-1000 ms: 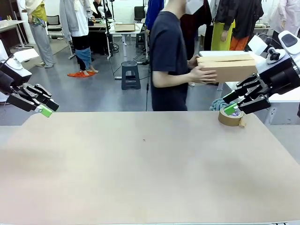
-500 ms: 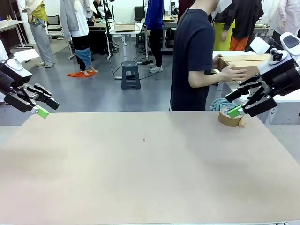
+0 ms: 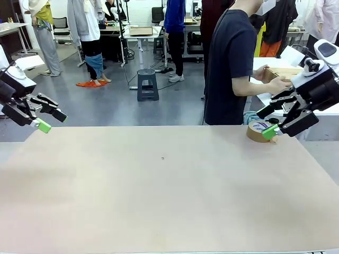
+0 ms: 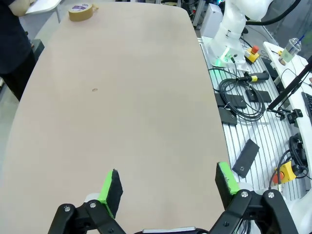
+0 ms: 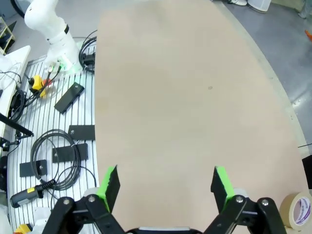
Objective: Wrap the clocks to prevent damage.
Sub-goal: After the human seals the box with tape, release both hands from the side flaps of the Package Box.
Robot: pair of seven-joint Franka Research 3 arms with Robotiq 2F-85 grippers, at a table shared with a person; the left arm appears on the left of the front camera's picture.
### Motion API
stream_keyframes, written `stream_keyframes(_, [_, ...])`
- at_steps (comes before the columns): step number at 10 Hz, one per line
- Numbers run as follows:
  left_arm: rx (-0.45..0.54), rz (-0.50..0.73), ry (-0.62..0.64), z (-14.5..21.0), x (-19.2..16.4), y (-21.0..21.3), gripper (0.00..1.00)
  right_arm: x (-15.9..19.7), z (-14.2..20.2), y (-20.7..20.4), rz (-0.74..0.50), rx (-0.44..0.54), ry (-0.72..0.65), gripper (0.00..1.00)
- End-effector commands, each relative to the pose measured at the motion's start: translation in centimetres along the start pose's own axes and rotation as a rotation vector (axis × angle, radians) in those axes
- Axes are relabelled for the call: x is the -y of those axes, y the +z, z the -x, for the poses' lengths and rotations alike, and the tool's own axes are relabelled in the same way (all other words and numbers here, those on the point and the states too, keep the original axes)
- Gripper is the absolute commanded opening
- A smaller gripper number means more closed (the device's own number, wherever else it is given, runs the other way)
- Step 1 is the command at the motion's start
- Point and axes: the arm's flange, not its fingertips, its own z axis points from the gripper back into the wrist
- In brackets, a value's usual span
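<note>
Jaws on both grippers stand spread wide with nothing between them. At the table's (image 3: 159, 190) left edge, the left gripper (image 3: 46, 120) hangs well above the surface, its green pads (image 4: 111, 187) far apart in its own wrist view over bare tan tabletop. Over at the far right corner, the right gripper (image 3: 271, 123) hovers well above the height of a roll of brown packing tape (image 3: 259, 131) that lies flat on the table; one green fingertip looks close to the roll in the front view, though it does not touch it. The same roll shows at the bottom right corner of the right wrist view (image 5: 298, 211) and at the far top of the left wrist view (image 4: 80, 11). Beyond the far edge a person in a dark T-shirt (image 3: 231, 63) stands turned toward a neighbouring white table, a hand (image 3: 275, 83) on a cardboard box (image 3: 286, 72) resting there. No clocks can be made out on the table.
</note>
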Motion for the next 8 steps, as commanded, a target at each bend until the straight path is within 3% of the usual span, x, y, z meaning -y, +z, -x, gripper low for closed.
stream_keyframes(1, [-0.013, 0.012, -0.002, -0.23, 0.04, 0.34, 1.00, 0.50, -0.22, 0.41, -0.043, -0.033, -0.018, 1.00])
stream_keyframes(4, [-0.015, 0.007, -0.003, -0.23, 0.10, 0.41, 1.00, 0.35, -0.35, 0.43, -0.046, -0.045, -0.014, 1.00])
stream_keyframes(5, [-0.052, -0.049, -0.004, -0.28, 0.16, 0.33, 1.00, 0.02, -0.09, 0.02, -0.030, -0.018, 0.006, 1.00])
stream_keyframes(6, [0.000, 0.000, -0.001, -0.06, 0.01, 0.06, 1.00, 0.02, -0.09, 0.02, -0.030, -0.018, 0.006, 1.00])
stream_keyframes(8, [0.000, 0.000, -0.001, -0.06, 0.01, 0.06, 1.00, 0.04, -0.21, 0.11, -0.031, -0.017, 0.009, 1.00])
